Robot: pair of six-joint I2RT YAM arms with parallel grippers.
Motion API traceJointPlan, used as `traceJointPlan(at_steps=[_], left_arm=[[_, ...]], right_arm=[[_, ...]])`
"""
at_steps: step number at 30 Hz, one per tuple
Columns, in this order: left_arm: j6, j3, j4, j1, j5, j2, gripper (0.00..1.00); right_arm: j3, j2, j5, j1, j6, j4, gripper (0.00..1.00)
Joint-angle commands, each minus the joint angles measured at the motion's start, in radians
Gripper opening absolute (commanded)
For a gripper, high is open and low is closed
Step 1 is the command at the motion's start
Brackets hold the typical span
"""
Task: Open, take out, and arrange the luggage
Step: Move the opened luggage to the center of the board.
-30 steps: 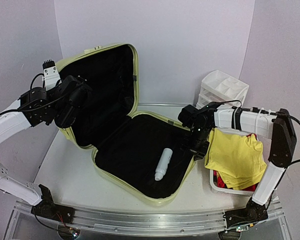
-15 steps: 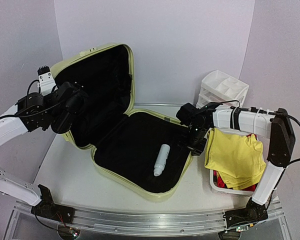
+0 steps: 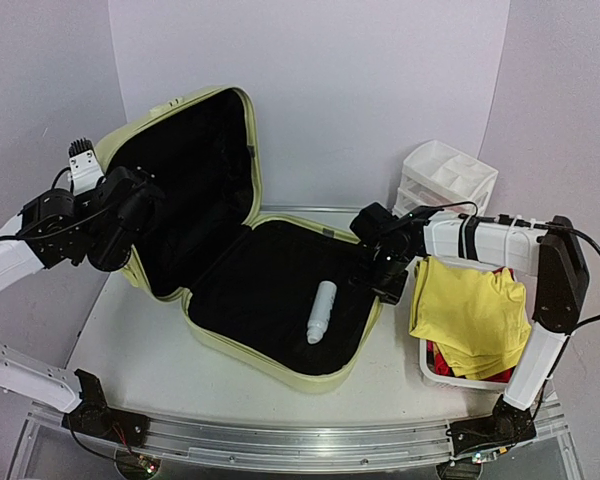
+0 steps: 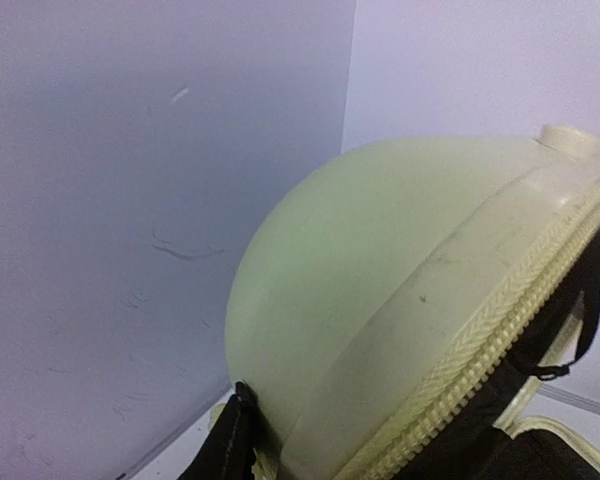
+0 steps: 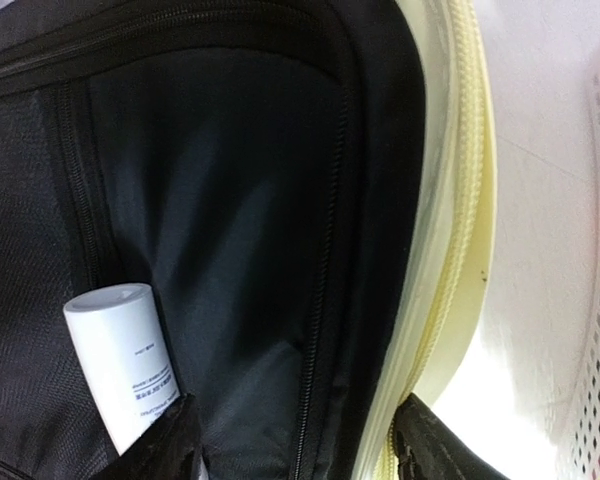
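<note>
While the luggage (image 3: 280,365) lies open at mid-table, its lid is held upright against the left gripper (image 3: 130,225); whether that gripper is clamped cannot be told. The right gripper (image 3: 388,288) is spread wide astride the base's right rim, just beside the basket (image 3: 432,372). A white bottle (image 3: 322,310) lies inside, near that rim.
</note>
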Motion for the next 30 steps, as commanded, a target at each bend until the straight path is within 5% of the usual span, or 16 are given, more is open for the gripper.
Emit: traceJointPlan(at_steps=[1,8,18,20,24,30], left_arm=[[-0.162,0.007,0.154,-0.084,0.463,0.019,0.25],[-0.151,0.076,0.154,-0.092,0.541,0.092,0.49],[-0.18,0.076,0.154,-0.118,0.612,0.177,0.51],[-0.186,0.055,0.147,-0.115,0.594,0.16,0.65],[-0.16,-0.003,0.148,-0.015,0.712,0.1,0.73],[-0.046,-0.11,0.146,0.184,0.936,0.007,0.99]], right_arm=[[-0.035,0.054,-0.12,0.021,-0.027,0.406,0.66],[-0.063,0.057,-0.153,0.015,-0.021,0.41,0.66],[-0.071,0.101,-0.216,-0.014,-0.027,0.43,0.65],[-0.068,0.104,-0.219,-0.019,-0.04,0.43,0.64],[-0.064,0.101,-0.221,-0.026,-0.057,0.429,0.64],[-0.07,0.086,-0.218,-0.029,-0.087,0.427,0.64]])
